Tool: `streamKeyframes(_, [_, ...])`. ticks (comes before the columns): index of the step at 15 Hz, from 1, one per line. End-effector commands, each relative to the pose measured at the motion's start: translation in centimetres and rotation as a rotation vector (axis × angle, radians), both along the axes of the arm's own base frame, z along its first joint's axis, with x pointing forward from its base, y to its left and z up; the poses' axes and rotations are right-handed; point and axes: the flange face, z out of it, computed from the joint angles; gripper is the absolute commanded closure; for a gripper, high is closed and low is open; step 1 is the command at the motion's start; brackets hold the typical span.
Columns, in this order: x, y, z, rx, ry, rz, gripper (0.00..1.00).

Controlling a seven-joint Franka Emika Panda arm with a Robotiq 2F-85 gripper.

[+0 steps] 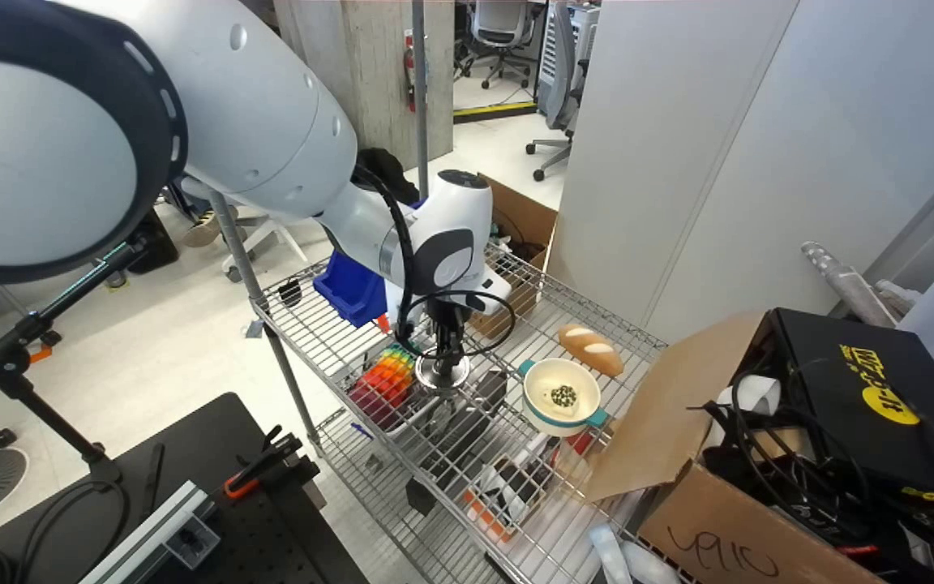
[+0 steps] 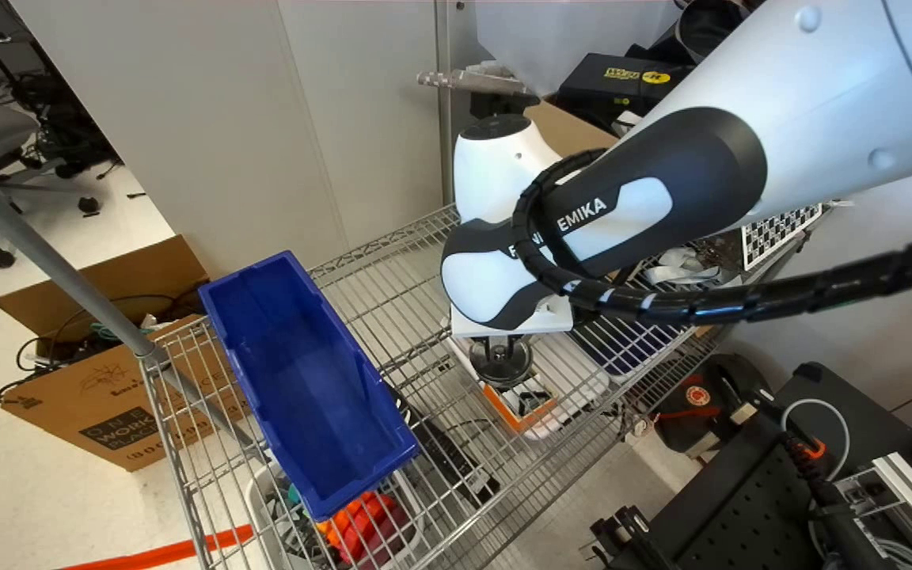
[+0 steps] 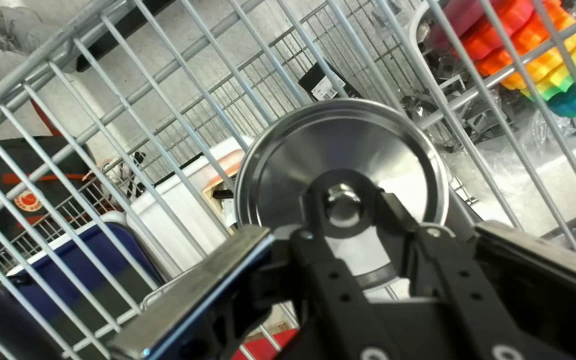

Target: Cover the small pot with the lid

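Note:
The lid is a round silver metal disc with a knob on a black base; it shows in both exterior views (image 1: 441,380) (image 2: 501,372) and fills the middle of the wrist view (image 3: 288,150). My gripper (image 1: 448,345) points down at it, and in the wrist view the fingertips (image 3: 349,202) sit on both sides of the knob. I cannot tell how high the lid is above the rack. The only pot showing is a cream round one with teal handles (image 1: 546,380), right of the gripper, with a small green-speckled thing inside. The arm hides it in an exterior view.
A wire shelf (image 2: 377,297) carries everything. A brown bread roll (image 1: 591,349) lies behind the pot. An open cardboard box (image 1: 666,405) stands close on the pot's right. A blue bin (image 2: 309,388) sits at the shelf's other end. Rainbow-coloured pieces (image 1: 386,385) lie below the wires.

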Motion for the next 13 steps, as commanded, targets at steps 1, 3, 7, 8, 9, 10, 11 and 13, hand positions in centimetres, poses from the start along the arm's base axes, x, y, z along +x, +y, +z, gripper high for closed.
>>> streamKeyframes(1, [0.2,-0.2,0.0,-0.022,-0.01,0.008,0.33])
streamKeyframes(3, [-0.1,-0.3,0.2,-0.019,0.005,0.012,0.18])
streamKeyframes(7, [-1.1,0.1,2.4,-0.005,0.069,0.045,0.0])
streamKeyframes(8, [-1.4,0.0,3.3,0.002,0.093,0.063,0.0])
streamKeyframes(9, [-1.9,-0.2,4.3,0.005,0.151,0.071,0.0])
streamKeyframes(10, [-0.8,0.0,1.6,-0.006,0.095,0.042,0.0])
streamKeyframes(11, [-1.0,0.0,2.5,-0.007,0.121,0.051,0.0])
streamKeyframes(13, [-1.2,0.0,3.7,-0.006,0.134,0.058,0.0])
